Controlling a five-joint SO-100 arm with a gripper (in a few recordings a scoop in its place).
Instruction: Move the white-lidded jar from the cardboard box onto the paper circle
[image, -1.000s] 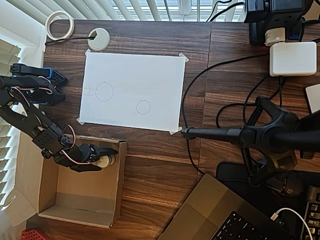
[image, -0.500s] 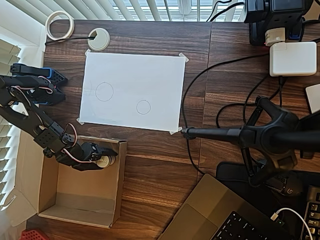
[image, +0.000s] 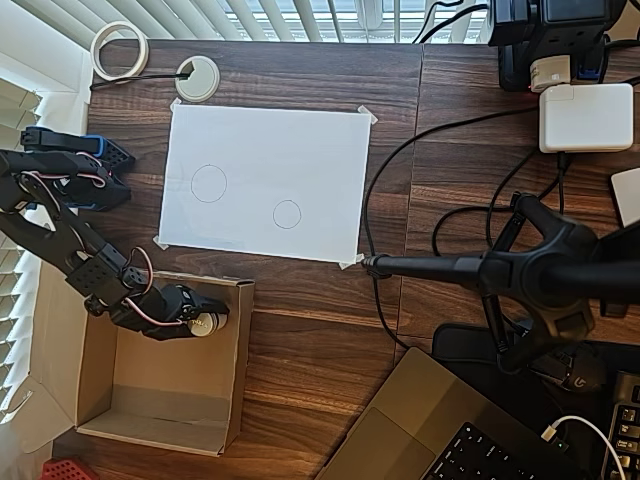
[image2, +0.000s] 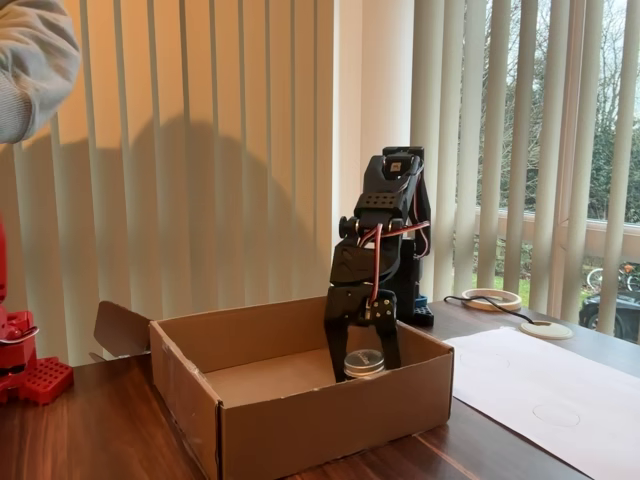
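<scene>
The white-lidded jar (image: 206, 323) sits inside the cardboard box (image: 232, 400), by its wall nearest the paper. In the fixed view the jar (image2: 364, 362) stands upright between the two black fingers. My gripper (image: 213, 323) (image2: 362, 368) reaches down into the cardboard box (image2: 300, 420) and is shut on the jar's sides. I cannot tell whether the jar rests on the box floor or hangs just above it. The paper circle (image: 287, 214) is the smaller pencil outline on the white taped sheet (image: 320, 150), up and to the right of the box.
A larger drawn circle (image: 209, 184) lies left of the small one. A tape roll (image: 120, 50) and a white grommet (image: 197, 78) sit at the desk's far edge. A black camera stand (image: 520, 272), cables, a white charger (image: 585, 117) and a laptop (image: 440, 430) crowd the right side.
The fingers have closed in on the jar. Gripper and jar have shifted slightly left in the overhead view, away from the box wall.
</scene>
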